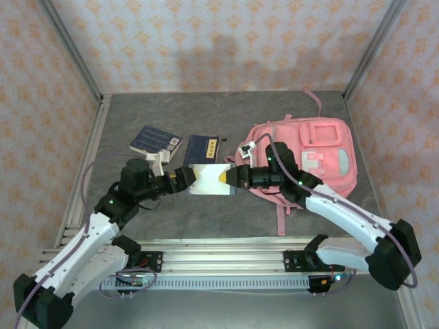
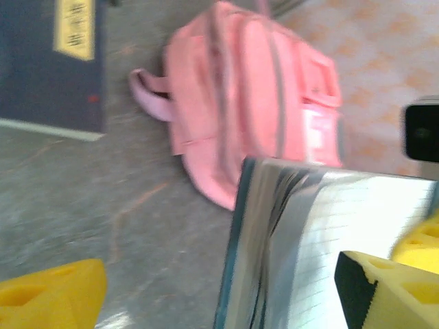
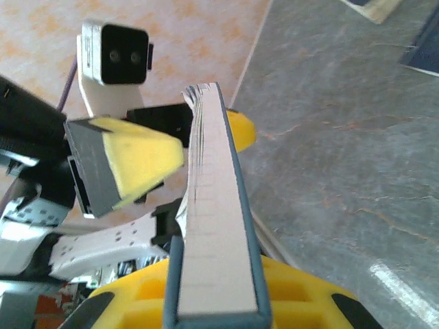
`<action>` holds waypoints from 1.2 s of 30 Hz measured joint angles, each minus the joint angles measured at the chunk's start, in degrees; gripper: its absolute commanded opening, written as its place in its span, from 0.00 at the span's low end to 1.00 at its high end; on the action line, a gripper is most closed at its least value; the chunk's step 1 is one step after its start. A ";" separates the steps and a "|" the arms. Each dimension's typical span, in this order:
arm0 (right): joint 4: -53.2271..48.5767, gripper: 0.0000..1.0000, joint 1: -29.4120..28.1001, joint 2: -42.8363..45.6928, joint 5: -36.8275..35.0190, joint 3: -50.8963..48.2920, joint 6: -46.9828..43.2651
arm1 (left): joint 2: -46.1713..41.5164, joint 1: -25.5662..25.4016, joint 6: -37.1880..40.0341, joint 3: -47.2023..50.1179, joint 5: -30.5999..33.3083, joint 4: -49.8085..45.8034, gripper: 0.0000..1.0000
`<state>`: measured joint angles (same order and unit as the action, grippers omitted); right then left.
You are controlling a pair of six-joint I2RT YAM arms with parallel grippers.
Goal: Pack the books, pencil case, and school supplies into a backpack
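A pale grey-blue book (image 1: 208, 179) hangs above the table between both arms, left of the pink backpack (image 1: 312, 159). My right gripper (image 1: 232, 177) is shut on its right end; in the right wrist view the book's page edge (image 3: 216, 226) runs up from between the yellow fingers (image 3: 302, 295). My left gripper (image 1: 185, 177) stands open around the other end, one pad (image 3: 140, 157) apart from the book. In the left wrist view the book (image 2: 322, 247) lies nearer the right finger (image 2: 401, 288), with the backpack (image 2: 254, 103) beyond.
Two dark navy books (image 1: 156, 141) (image 1: 204, 147) lie flat on the grey table behind the arms. A backpack strap (image 1: 281, 218) trails toward the front rail (image 1: 219, 264). Patterned walls enclose the back and sides.
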<state>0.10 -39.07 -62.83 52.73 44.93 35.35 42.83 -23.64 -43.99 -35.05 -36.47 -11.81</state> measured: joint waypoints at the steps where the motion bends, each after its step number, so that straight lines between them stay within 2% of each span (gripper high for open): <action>1: -0.98 0.00 0.00 1.81 0.74 0.00 -0.31 | -0.76 0.00 0.20 -0.87 -1.31 -0.04 0.84; 7: -3.13 0.00 0.00 11.08 2.84 0.00 -0.50 | -2.34 -0.33 -0.59 -2.05 -8.48 1.90 0.72; 10: -3.67 0.00 0.02 12.35 3.02 0.11 -0.50 | -2.34 -1.68 -2.58 -1.97 -10.91 5.84 0.67; 17: -4.33 0.00 0.00 12.39 2.56 0.96 -1.20 | -2.36 -8.28 -4.24 -1.97 -11.61 10.03 0.59; 20: -5.31 0.00 0.00 12.39 1.64 1.01 -2.05 | -2.75 -9.35 -4.61 -1.97 -11.56 10.69 0.51; 23: -5.73 0.00 0.02 12.48 1.20 1.05 -2.69 | -3.34 -9.38 -4.87 -1.86 -11.39 10.84 0.38; 29: -6.69 0.00 0.04 13.07 1.05 1.20 -3.72 | -3.89 -9.38 -5.35 -1.11 -11.13 11.41 0.02; 32: -6.84 0.00 0.13 13.14 0.79 1.22 -4.17 | -4.37 -9.38 -5.35 -1.11 -11.08 11.45 0.00; 33: -7.15 0.04 0.11 13.14 0.46 1.27 -4.61 | -4.44 -9.38 -5.49 -1.11 -10.99 11.43 0.00; 36: -11.04 0.46 -0.72 13.16 -3.98 2.91 -6.80 | -4.57 -9.70 -4.50 -1.14 -9.29 10.27 0.00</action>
<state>-10.94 -39.79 -49.67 48.75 47.83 28.56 38.26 -33.34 -48.49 -36.18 -45.76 -1.54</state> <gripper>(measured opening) 0.238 0.079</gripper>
